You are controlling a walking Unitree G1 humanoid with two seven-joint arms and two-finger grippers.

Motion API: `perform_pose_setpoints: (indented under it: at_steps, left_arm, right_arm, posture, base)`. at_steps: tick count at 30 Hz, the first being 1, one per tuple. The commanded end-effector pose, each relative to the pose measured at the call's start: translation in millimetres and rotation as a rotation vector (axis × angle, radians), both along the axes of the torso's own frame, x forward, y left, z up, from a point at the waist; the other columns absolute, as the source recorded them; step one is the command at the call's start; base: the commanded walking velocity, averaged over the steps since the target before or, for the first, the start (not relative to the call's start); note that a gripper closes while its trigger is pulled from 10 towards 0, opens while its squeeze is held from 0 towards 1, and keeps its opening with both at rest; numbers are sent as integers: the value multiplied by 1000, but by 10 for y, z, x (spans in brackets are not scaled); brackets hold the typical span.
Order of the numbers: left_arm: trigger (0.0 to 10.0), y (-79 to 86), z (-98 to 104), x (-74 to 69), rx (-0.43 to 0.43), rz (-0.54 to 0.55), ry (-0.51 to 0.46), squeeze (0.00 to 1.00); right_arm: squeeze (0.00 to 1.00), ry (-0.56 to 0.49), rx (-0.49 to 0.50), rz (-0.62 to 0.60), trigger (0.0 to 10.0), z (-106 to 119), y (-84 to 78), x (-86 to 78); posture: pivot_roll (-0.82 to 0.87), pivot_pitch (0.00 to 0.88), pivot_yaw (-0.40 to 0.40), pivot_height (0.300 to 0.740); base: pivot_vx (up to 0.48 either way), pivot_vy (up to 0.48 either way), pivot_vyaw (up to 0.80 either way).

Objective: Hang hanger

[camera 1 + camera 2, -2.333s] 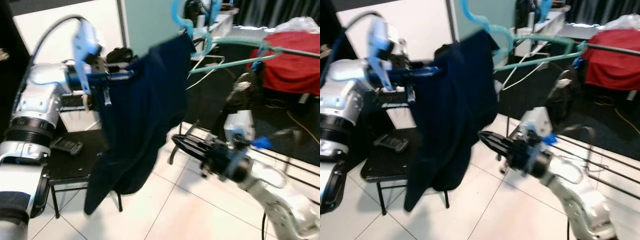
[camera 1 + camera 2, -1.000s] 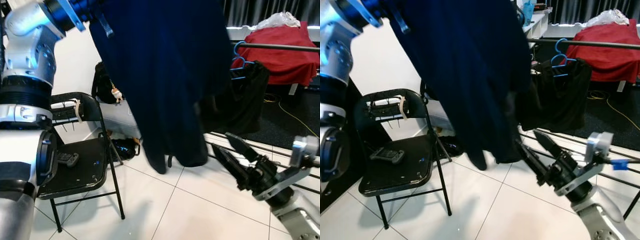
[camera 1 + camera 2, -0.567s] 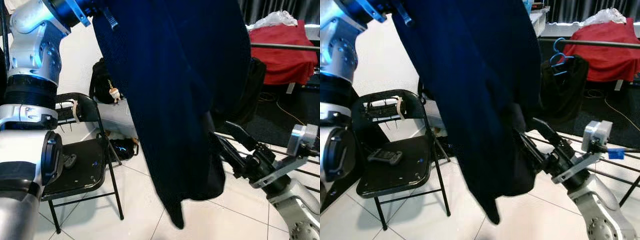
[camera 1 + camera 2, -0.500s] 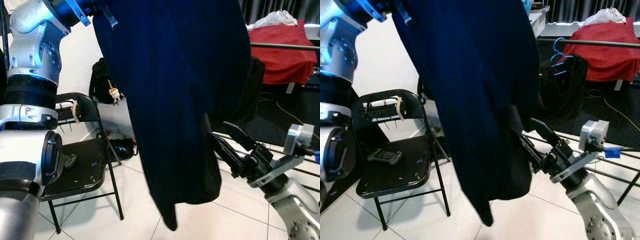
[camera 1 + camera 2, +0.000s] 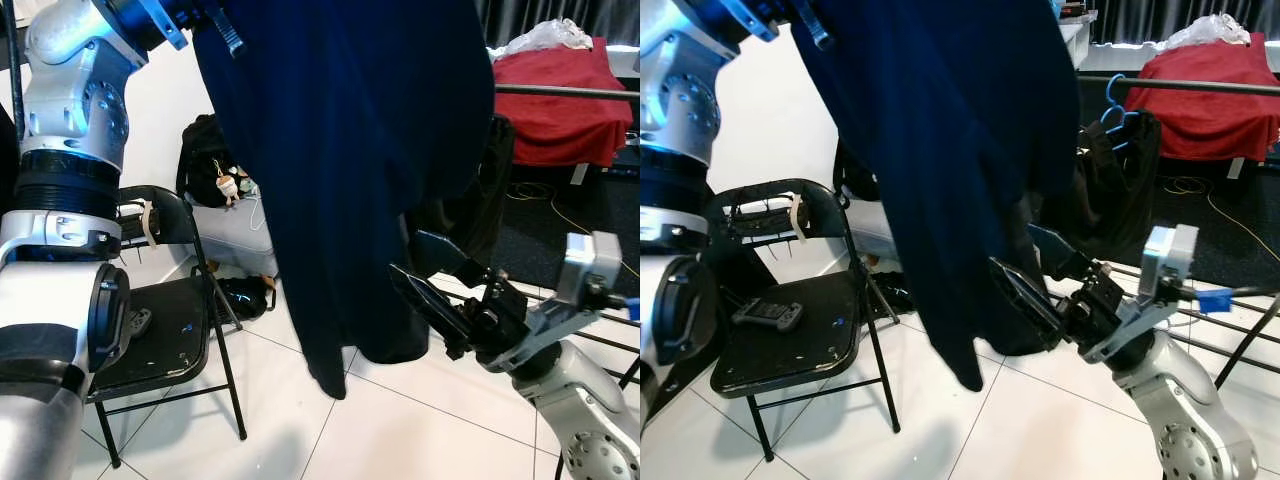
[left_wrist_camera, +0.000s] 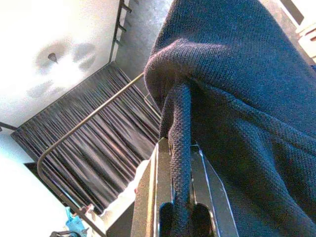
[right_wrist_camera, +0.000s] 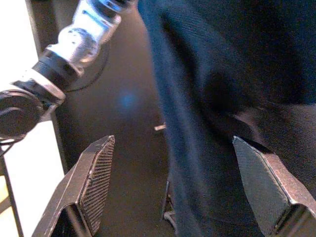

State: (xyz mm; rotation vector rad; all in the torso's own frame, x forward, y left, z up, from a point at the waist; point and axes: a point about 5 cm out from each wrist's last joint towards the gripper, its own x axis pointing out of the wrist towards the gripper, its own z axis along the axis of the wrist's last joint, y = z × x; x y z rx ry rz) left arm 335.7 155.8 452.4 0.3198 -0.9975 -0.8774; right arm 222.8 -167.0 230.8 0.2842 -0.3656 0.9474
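Navy knit pinched in my left gripper (image 6: pixel 180 224), held high.
My left fingers are clamped on a fold of the dark sweater (image 5: pixel 350 150), which hangs long, soft and floppy, likely to swing. My right gripper (image 5: pixel 1035 270), fingers spread wide, sits just beside the sweater's lower hem. The rail (image 5: pixel 565 92) with red cloth (image 5: pixel 555 80) lies beyond the sweater; I'd steady the hem gently.

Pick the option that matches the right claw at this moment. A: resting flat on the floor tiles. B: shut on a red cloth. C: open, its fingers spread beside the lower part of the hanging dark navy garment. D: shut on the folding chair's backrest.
C: the right claw is open, fingers spread wide by the lower part of the dark navy garment, which the raised left claw grips.
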Motion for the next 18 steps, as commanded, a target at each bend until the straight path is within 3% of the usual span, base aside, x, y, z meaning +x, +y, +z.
perform_pose_setpoints:
  at_steps: [1,9,10,11,18]
  left_arm:
    - [3412,42,22,-24,-37,10,-9,0]
    - [3373,22,24,-31,-38,1,-8,0]
    - [3804,20,29,-35,-39,0,-8,0]
    - [3843,21,37,-42,-39,-2,-9,0]
    - [3686,35,55,-62,-41,-1,-15,0]
  right_arm:
    - [0,-7,-40,14,10000,13,67,9]
    - [0,10,-100,-67,10000,-35,45,111]
    - [0,17,-117,-105,10000,-50,21,151]
    - [0,21,-123,-158,0,-55,-23,205]
    - [0,21,-120,-205,0,-39,-89,249]
  posture:
    - [-223,0,119,740]
    - [-221,0,119,740]
    - [-220,0,119,740]
    - [-219,0,117,740]
    - [-217,0,114,740]
  base:
    - [0,0,0]
    - [0,0,0]
    - [0,0,0]
    - [0,0,0]
    - [0,0,0]
